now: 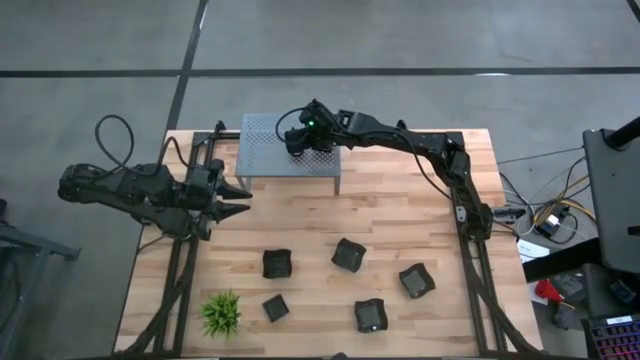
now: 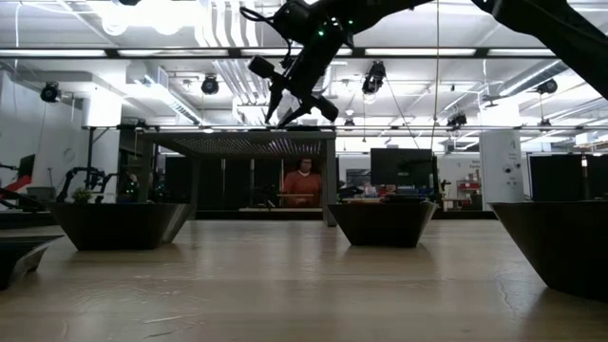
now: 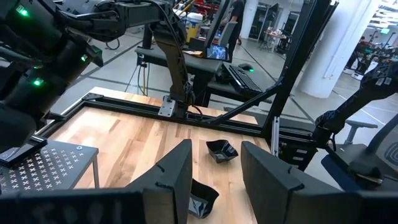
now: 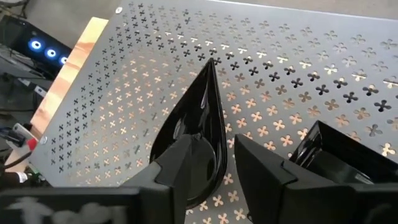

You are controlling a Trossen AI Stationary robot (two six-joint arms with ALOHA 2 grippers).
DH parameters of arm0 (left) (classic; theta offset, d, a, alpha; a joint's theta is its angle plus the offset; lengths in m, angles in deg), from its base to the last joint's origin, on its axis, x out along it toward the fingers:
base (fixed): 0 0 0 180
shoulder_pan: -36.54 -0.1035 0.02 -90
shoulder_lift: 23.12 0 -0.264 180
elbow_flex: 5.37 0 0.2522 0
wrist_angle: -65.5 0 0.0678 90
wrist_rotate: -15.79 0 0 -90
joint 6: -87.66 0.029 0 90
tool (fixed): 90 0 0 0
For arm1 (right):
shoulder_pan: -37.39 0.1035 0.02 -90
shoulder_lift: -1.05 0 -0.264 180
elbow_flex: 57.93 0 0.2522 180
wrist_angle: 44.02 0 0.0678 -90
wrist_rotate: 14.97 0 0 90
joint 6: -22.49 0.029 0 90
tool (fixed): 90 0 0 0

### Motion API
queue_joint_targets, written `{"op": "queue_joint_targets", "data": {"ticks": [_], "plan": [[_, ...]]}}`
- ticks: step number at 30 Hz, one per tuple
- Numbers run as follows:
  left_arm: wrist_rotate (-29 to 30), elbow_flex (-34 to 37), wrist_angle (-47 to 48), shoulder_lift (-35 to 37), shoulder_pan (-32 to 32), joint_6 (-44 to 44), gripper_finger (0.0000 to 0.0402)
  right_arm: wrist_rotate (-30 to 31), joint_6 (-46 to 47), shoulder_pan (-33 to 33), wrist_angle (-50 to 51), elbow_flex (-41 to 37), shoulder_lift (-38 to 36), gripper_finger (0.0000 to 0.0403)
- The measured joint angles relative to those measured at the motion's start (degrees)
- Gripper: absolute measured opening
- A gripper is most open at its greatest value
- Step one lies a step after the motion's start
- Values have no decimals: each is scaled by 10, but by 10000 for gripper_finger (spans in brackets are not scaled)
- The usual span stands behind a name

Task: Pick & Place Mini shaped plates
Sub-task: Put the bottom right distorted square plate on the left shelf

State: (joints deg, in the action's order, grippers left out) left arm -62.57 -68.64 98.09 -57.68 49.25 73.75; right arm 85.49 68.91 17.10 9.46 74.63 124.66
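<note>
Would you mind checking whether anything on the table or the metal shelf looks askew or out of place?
Nothing looks damaged or spilled. On the perforated metal shelf, a teardrop plate lies flat under the right gripper, whose fingers stand apart around its rim; a second plate sits beside it. Five plates remain scattered upright on the table.

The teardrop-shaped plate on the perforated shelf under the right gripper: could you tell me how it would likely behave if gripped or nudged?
The teardrop-shaped plate looks glossy, so it would probably be slippery between the right gripper fingers. Its thin raised rim and hard sheen suggest something stiff, possibly brittle. Resting on the smooth perforated metal shelf, it would likely slide rather than roll if pushed.
</note>
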Motion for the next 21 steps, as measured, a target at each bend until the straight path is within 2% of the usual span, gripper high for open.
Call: {"op": "queue_joint_targets", "data": {"ticks": [7, 13, 21], "plan": [[0, 0, 1, 0, 0, -11, 131, -20, -2, 5, 0, 0, -13, 136], [0, 0, 2, -10, 0, -15, 131, -28, -34, 23, 5, 5, -30, 131], [0, 0, 0, -32, 0, -17, 131, -102, -46, 47, 29, 27, -32, 116]]}}
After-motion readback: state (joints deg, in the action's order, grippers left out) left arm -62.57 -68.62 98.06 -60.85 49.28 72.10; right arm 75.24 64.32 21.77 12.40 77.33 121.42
